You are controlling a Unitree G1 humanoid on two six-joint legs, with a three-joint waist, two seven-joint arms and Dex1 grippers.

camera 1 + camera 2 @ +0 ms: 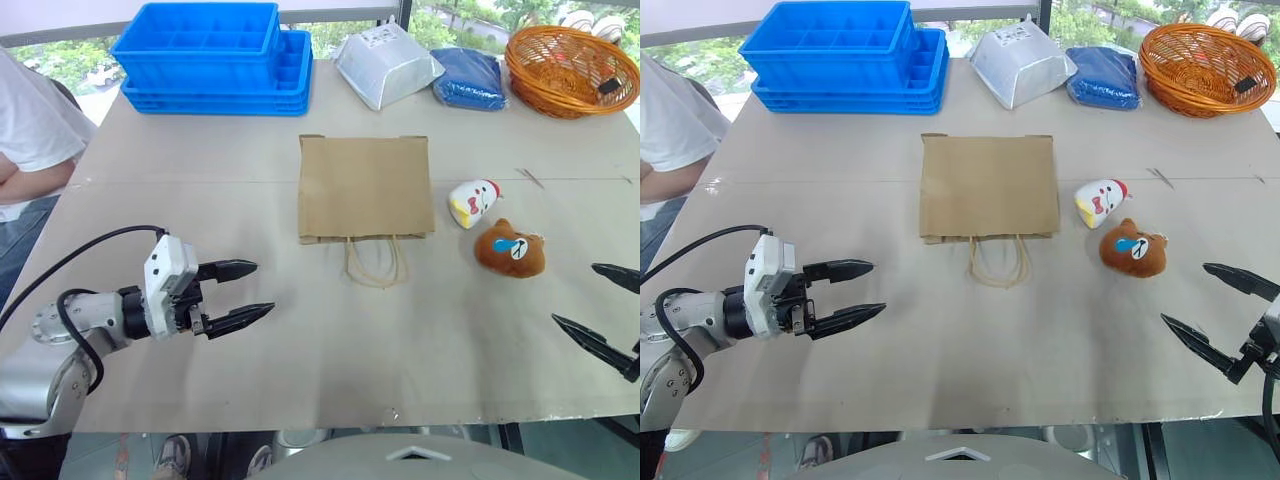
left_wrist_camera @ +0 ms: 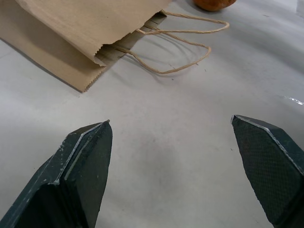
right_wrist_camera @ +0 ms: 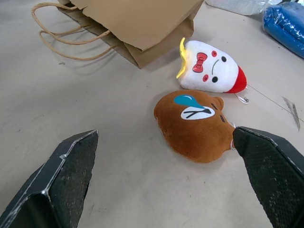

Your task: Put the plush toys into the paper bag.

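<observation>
The brown paper bag (image 1: 365, 187) lies flat in the middle of the table, its mouth and cord handles (image 1: 376, 262) facing me. Two plush toys lie just right of it: a white chicken (image 1: 473, 203) with a red comb, and nearer me a brown bear head (image 1: 510, 251) with a blue patch. My left gripper (image 1: 245, 292) hovers open over the table at the front left, pointing toward the bag, nothing between its fingers. My right gripper (image 1: 608, 310) stands open at the front right edge, a little short of the bear (image 3: 194, 124), and holds nothing.
Stacked blue trays (image 1: 215, 55) stand at the back left. A white-grey pouch (image 1: 388, 63), a blue folded cloth (image 1: 468, 77) and an orange wicker basket (image 1: 570, 70) line the back right. A person in a white shirt (image 1: 30, 130) sits at the left edge.
</observation>
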